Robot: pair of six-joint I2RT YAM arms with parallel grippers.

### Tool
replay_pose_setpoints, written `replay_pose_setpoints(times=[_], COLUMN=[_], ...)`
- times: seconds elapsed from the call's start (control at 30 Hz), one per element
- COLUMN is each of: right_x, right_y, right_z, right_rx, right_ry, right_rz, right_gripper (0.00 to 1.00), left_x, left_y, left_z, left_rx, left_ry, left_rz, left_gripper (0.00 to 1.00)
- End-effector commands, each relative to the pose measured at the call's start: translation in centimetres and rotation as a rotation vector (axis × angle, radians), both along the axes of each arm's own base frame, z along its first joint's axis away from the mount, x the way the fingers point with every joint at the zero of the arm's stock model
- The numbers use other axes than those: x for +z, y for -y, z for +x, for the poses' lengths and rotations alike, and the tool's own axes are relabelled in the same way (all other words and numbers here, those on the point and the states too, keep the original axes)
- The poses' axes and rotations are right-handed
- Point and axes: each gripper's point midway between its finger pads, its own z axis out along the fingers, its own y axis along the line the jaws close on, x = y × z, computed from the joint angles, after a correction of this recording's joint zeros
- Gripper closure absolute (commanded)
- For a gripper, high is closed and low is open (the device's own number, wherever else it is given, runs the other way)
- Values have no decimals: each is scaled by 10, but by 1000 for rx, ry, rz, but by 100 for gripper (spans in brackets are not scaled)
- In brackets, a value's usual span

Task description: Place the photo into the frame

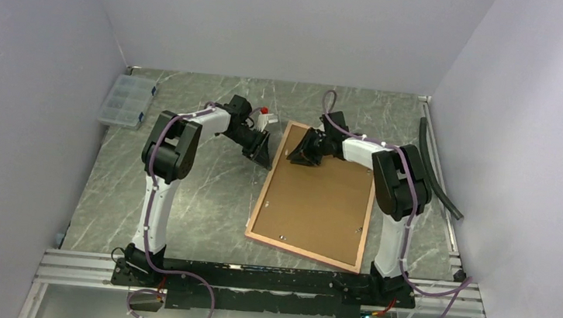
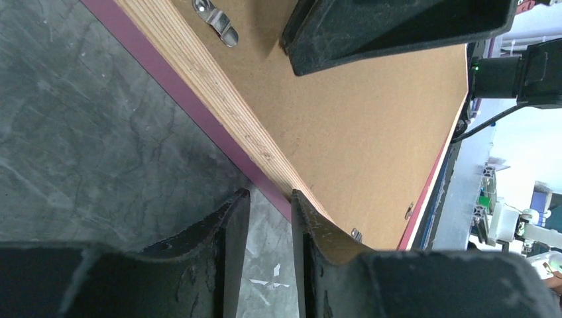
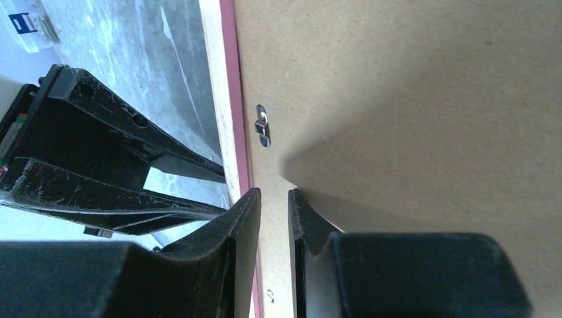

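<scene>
One frame (image 1: 301,251) lies back-up, right of centre, backing board (image 1: 321,202) seated; photo not visible. Left gripper (image 2: 270,199) — jaws narrow, against the outer side of the far-left rail, grip unconfirmed. Right gripper (image 3: 273,193) narrowly parted, empty, over the board's far edge. Risk: so thin a rail may slip the pinch — frame skids.

left arm (image 1: 173,148) is bending and reaching forward, to the right | left gripper (image 2: 270,196) is sitting low, jaws a little apart | right arm (image 1: 395,178) is bending and reaching forward, to the left | right gripper (image 3: 274,193) is pointing down, jaws showing a thin gap
</scene>
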Motion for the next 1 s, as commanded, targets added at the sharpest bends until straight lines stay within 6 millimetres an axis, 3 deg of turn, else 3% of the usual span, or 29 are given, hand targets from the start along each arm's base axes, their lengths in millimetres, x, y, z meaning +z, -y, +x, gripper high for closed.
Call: replay_pose_setpoints(times=[0.0, 0.33, 0.63, 0.97], right_x=[-7, -14, -17, -16], right_y=[-4, 2, -10, -10], right_z=[10, 22, 26, 31], right_rx=[-26, -70, -61, -60], right_ry=[11, 41, 44, 55], right_rz=[-16, -81, -67, -73], right_gripper=[74, 76, 79, 81], left_x=[-6, -8, -8, -10], left_y=[5, 8, 7, 6], left_z=[-2, -6, -10, -15], left_rx=[-8, -26, -35, -42], left_ry=[-21, -27, -39, -52], left_rz=[-7, -8, -7, 0], left_gripper=[65, 72, 77, 82])
